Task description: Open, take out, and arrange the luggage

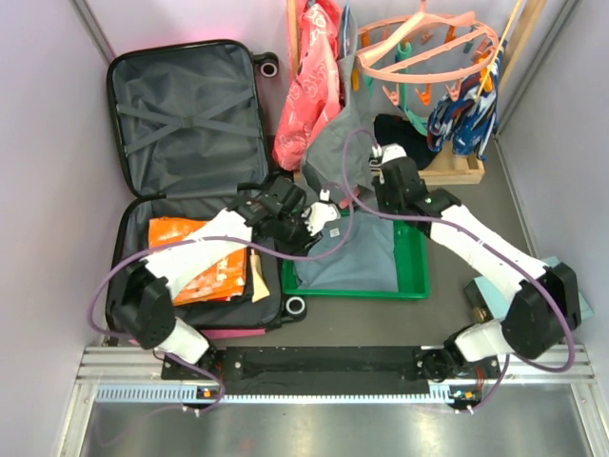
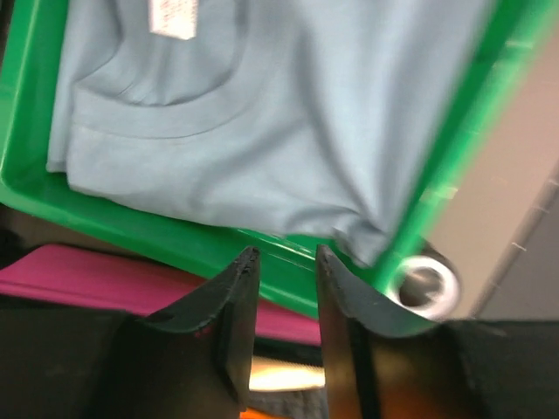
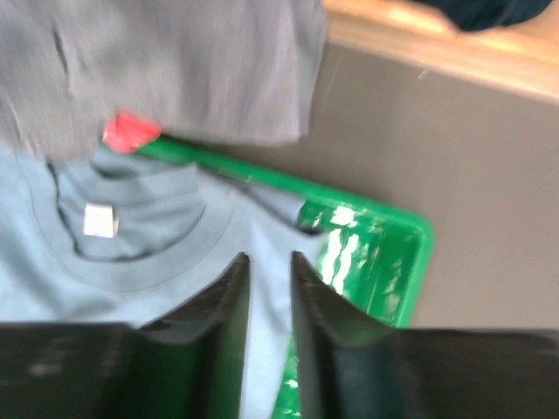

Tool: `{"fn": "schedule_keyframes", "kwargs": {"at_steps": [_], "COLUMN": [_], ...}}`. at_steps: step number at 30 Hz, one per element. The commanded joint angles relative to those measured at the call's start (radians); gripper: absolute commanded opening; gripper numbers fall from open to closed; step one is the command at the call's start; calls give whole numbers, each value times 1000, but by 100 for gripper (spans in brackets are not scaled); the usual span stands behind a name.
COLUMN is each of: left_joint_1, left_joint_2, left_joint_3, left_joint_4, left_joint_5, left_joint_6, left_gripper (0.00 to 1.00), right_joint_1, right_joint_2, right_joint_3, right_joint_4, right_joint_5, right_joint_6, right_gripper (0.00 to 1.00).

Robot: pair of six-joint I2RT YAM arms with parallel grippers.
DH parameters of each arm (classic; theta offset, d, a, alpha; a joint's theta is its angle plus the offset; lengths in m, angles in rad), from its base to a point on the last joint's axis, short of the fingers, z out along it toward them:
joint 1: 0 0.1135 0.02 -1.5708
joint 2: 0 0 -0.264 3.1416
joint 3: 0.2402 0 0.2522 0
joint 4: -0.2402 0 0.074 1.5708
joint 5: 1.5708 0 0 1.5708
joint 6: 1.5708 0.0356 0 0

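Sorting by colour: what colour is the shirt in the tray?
Pale blue-grey shirt, clearest in left wrist view.

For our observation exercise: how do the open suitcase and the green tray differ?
The suitcase is pink-shelled, hinged and much larger; the tray is green and one-piece. The suitcase holds orange packets; the tray holds a folded blue-grey shirt. Both lie open on the table.

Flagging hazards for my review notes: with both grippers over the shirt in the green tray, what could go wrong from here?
1. The left gripper and the right gripper hang mostly shut close over the T-shirt; pulling away could snag and rumple it.
2. The grey garment droops over the green tray's far edge; the right arm might catch it.
3. The left arm lies across the open luggage above the orange packs and could knock them.
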Motion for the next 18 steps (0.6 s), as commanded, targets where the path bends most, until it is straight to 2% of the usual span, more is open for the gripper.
{"fn": "schedule_keyframes", "kwargs": {"at_steps": [1, 6, 11, 18], "left_joint_1": [-13, -13, -15, -21], "left_joint_2": [99, 159, 261, 375], "left_joint_3": [-17, -25, 4, 12], "left_joint_4": [141, 270, 282, 320], "left_joint_5": [-184, -289, -388, -572], "left_joint_6": [-52, -43, -36, -27], "left_gripper": [35, 37, 37, 36], "right_joint_1": [-6, -34, -103, -130], "right_joint_2": [0, 130, 205, 224], "right_joint_3": [-121, -143, -212, -302], "right_joint_4": [110, 197, 278, 312], "right_joint_5": [-117, -118, -81, -18], "right_joint_6": [91, 179, 286, 314], "right_gripper": [11, 0, 0, 0]}}
